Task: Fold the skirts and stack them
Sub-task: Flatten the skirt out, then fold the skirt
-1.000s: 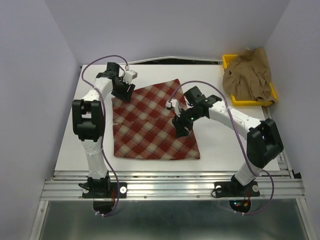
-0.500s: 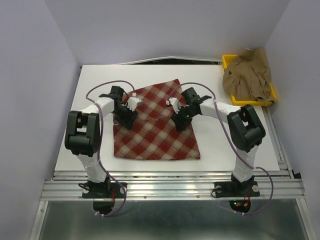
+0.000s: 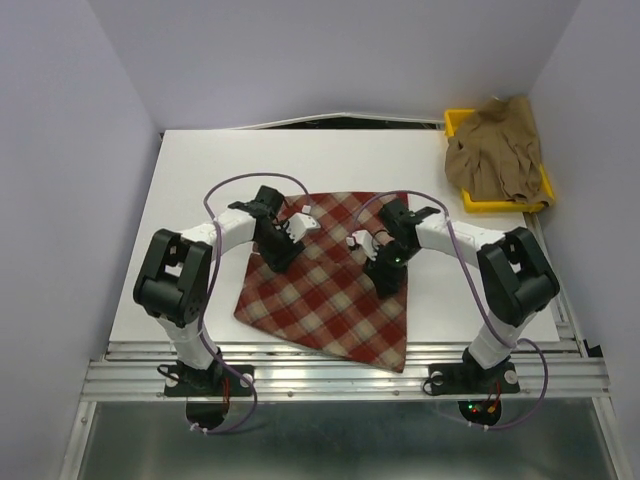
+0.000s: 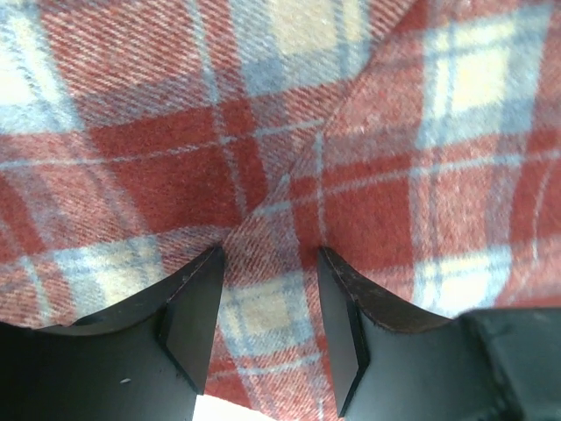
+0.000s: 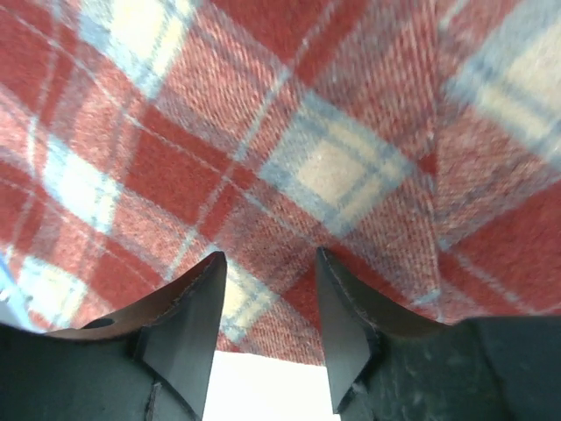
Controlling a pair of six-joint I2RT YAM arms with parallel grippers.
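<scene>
Plaid skirt [image 3: 325,290] is lying mid-table [image 3: 200,170], skewed, one corner reaching toward near-R rail. Tan skirt [image 3: 495,150] is sitting heaped on yellow tray [image 3: 458,122], far R, well apart. L gripper [image 3: 287,252] and R gripper [image 3: 386,277] are sitting low on plaid's far half, side by side, about equally near.

Wrist cams are showing what top cam isn't. Each finger pair is standing parted, straddling plaid, w/ a raised crease running between L's. White strip at finger roots = cloth edge, so bulk is lying ahead of tips. Can't tell if pads are biting.

Judgement: fold step in hand; next pull is hinging on both sides gripping evenly.
</scene>
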